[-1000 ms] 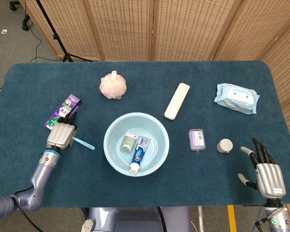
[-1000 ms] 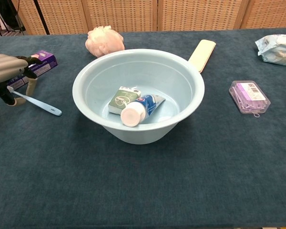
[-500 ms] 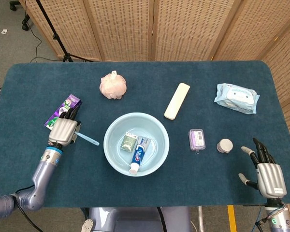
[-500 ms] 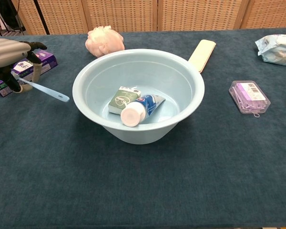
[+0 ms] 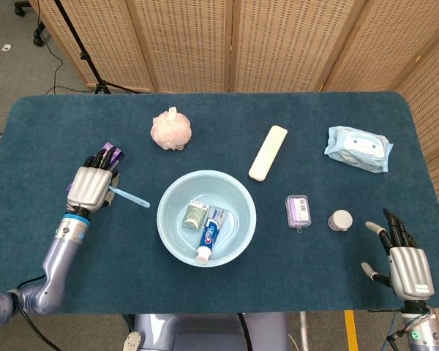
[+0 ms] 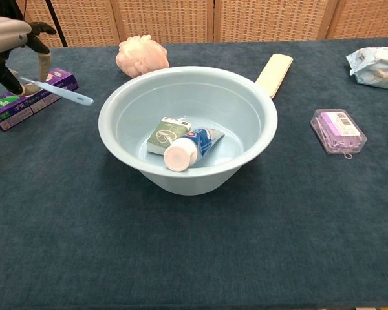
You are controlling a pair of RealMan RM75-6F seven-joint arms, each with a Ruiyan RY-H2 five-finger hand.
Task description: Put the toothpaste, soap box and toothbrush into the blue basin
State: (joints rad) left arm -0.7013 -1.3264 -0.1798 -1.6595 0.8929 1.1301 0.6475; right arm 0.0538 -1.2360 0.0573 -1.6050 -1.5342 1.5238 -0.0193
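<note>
The light blue basin (image 5: 173, 234) (image 6: 126, 97) stands at the table's middle, holding the toothpaste tube (image 5: 209, 234) (image 6: 193, 146) and the green and white soap box (image 5: 194, 215) (image 6: 167, 135). My left hand (image 5: 90, 186) (image 6: 10, 39) holds the light blue toothbrush (image 5: 130, 197) (image 6: 63, 93) by one end, lifted off the table, left of the basin. The brush points toward the basin's rim. My right hand (image 5: 399, 256) hovers open above the table's front right edge, holding nothing.
A purple and green box (image 5: 114, 153) (image 6: 26, 100) lies under and behind the left hand. A pink bath puff (image 5: 170, 129), a cream case (image 5: 268, 152), a wipes pack (image 5: 358, 148), a small purple box (image 5: 298, 210) and a white cap (image 5: 340, 219) lie around the basin.
The left hand has risen off the table with the toothbrush, lifting it from the cloth. The right hand has stayed still.
</note>
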